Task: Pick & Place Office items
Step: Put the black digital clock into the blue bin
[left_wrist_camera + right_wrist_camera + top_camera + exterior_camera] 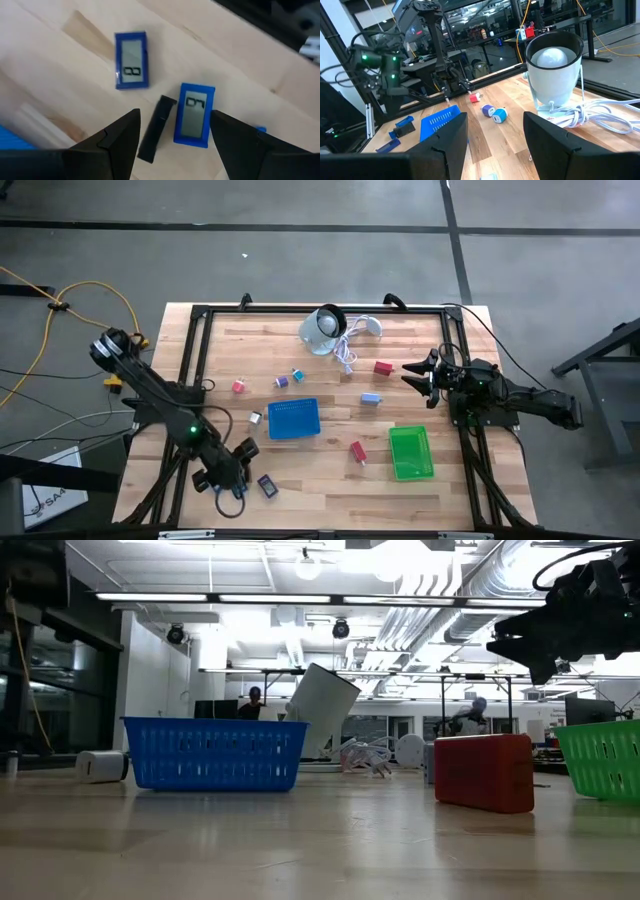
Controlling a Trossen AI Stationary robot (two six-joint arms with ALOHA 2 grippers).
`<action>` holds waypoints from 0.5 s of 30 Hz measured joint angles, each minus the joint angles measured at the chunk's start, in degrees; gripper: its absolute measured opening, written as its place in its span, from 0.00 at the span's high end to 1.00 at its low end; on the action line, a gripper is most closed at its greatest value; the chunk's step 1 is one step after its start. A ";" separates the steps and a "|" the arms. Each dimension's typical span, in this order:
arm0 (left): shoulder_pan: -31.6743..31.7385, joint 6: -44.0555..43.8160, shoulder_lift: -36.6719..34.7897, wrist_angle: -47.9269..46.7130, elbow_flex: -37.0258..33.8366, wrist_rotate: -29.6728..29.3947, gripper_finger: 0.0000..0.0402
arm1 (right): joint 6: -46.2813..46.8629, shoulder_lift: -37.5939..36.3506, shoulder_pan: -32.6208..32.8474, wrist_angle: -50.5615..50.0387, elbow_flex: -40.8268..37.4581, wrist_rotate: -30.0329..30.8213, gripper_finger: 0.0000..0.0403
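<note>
At seven o'clock on the wooden bench (330,480), left gripper (172,142) fingers spread over small, light, rigid blue-framed rectangular plastic tags (194,116); best pinched across narrow edges.

Digits on two tag displays (exact reading unclear)

Pale plank-wood bench (330,480) with black frame rails. Lying on it: blue mesh basket (294,419) at centre, green mesh basket (410,452) nearer the right side, tipped white round device (322,330) with coiled white cable (346,356) at the far edge. Scattered small pieces: red blocks (383,367), pale blue block (371,398), and dark blue rectangles (131,66) near the front-left corner.
</note>
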 joint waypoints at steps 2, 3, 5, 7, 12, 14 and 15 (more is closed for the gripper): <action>0.04 1.37 1.59 -0.21 0.00 0.43 0.42 | -0.01 0.00 0.00 0.00 0.00 0.00 0.56; 0.15 2.00 2.26 -0.37 -0.01 0.49 0.42 | -0.01 -0.01 0.00 0.00 0.01 0.00 0.56; 0.45 3.25 3.42 -0.43 -0.02 0.51 0.42 | 0.01 -0.02 0.00 0.00 0.01 0.00 0.56; 0.96 4.46 4.22 -0.41 -0.02 0.50 0.42 | 0.00 0.00 0.00 0.00 0.01 0.00 0.56; 3.17 6.85 4.94 -1.53 -0.02 0.47 0.42 | -0.01 -0.01 0.00 0.00 0.01 0.00 0.56; 4.33 7.68 4.94 -1.80 -0.02 0.44 0.42 | -0.01 0.00 0.00 0.00 0.01 0.00 0.56; 4.82 7.84 4.94 -2.07 -0.02 0.46 0.42 | -0.01 -0.02 0.00 0.00 0.01 0.00 0.56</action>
